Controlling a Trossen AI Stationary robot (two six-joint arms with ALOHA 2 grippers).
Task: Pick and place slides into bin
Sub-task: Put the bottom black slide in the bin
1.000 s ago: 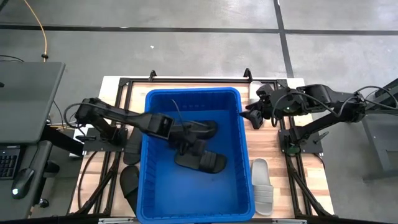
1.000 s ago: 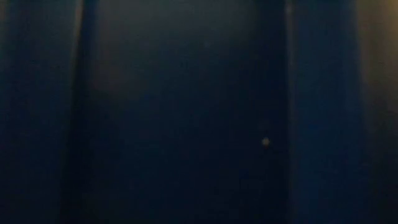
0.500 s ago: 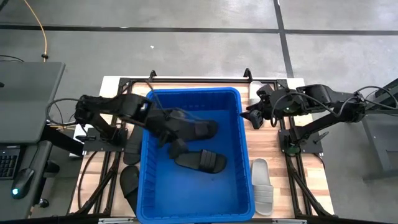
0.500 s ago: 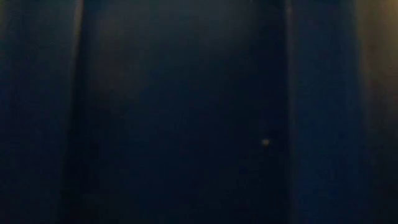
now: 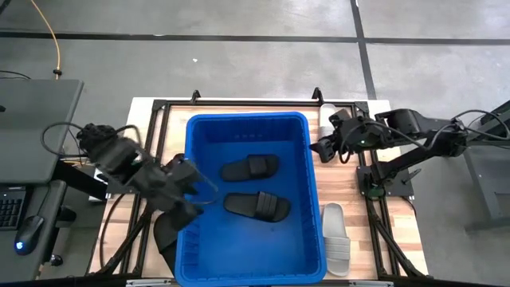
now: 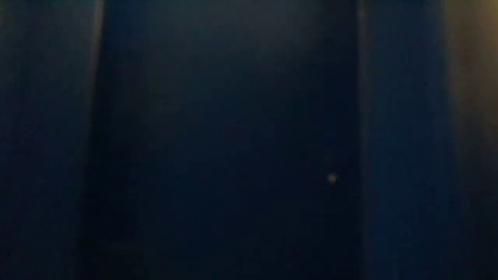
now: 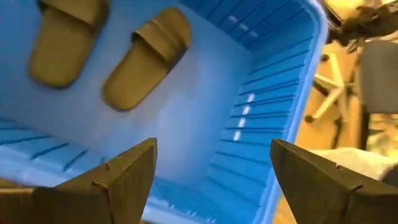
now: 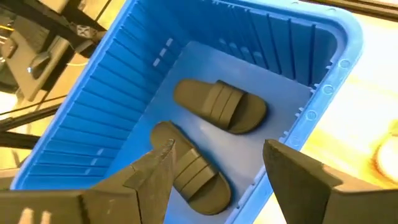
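Inside the large bright blue plastic bin [image 5: 249, 199], two matte black ribbed-strap slides [image 5: 249, 167] are seen lying flat. Empty and open, the left gripper [image 5: 188, 195] is held over the bin's left rim, seemingly having let go; the right gripper [image 5: 325, 147], also open and empty, is parked beside the far-right corner.

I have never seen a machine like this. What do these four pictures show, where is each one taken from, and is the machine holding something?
This is a robot with two dark arms at a wooden table. The overhead picture shows everything: a big blue bin with two black slides lying inside. On the table, a pale slide lies to the right of the bin and a black slide to its left.

The left claw is at the bin's left rim, open and empty. The right claw waits at the bin's far right corner, also open and empty.

The two close pictures come from cameras on the wrists, looking past each claw's fingers into the bin. The table-height picture is almost black, with nothing recognisable in it.
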